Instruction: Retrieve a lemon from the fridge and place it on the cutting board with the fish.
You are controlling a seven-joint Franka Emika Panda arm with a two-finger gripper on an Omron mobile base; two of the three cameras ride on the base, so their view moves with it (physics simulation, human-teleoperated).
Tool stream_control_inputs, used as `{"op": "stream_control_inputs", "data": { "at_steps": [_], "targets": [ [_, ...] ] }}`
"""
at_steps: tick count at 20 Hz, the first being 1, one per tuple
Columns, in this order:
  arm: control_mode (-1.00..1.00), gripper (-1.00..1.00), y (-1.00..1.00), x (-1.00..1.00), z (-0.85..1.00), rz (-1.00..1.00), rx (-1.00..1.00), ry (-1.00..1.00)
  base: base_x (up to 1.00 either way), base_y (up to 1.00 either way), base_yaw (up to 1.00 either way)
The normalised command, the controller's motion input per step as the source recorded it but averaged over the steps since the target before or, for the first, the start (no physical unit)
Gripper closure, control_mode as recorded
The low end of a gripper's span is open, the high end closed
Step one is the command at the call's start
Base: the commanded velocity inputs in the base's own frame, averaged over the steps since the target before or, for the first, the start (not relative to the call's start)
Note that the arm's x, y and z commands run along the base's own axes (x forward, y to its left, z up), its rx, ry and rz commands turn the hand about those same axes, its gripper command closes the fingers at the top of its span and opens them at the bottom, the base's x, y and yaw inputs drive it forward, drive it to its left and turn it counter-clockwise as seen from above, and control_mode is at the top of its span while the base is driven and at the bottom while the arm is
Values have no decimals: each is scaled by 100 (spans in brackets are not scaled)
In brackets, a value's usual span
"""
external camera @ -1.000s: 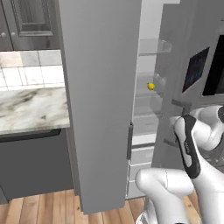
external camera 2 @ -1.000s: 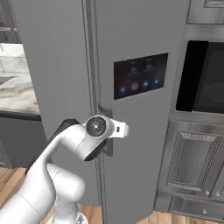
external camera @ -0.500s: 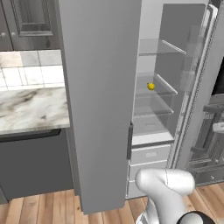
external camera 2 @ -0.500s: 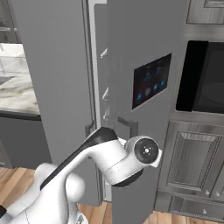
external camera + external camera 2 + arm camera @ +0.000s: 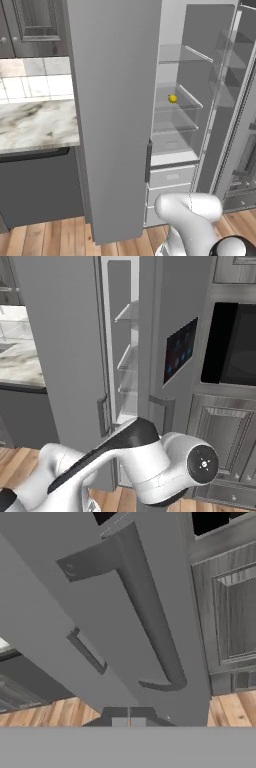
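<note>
Fridge (image 5: 115, 120) door wider than before; hand (image 5: 129, 722) shut, empty, below door handle (image 5: 150, 622).

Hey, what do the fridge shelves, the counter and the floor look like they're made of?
Shelves: clear glass, apparently; the fridge wall shows through them. Counter: polished marble or an imitation, white with grey veins. Floor: wood planks, warm brown with visible grain and seams.

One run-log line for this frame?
fridge: right door open | lemon: on glass shelf | tool: shut, empty, facing door handle
</note>
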Motion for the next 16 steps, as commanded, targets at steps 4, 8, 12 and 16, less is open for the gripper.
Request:
{"op": "stream_control_inputs", "data": {
  "at_steps": [4, 8, 12, 16],
  "targets": [
    [-100, -100, 53, -64, 63, -8, -27, -2, 0, 0, 0],
    [-100, -100, 94, -48, 81, -11, -43, 0, 0, 0, 0],
    [-100, -100, 100, -4, 27, -6, -43, 17, 0, 0, 0],
    [-100, -100, 100, 17, -12, -6, -43, 39, 0, 0, 0]
  ]
}}
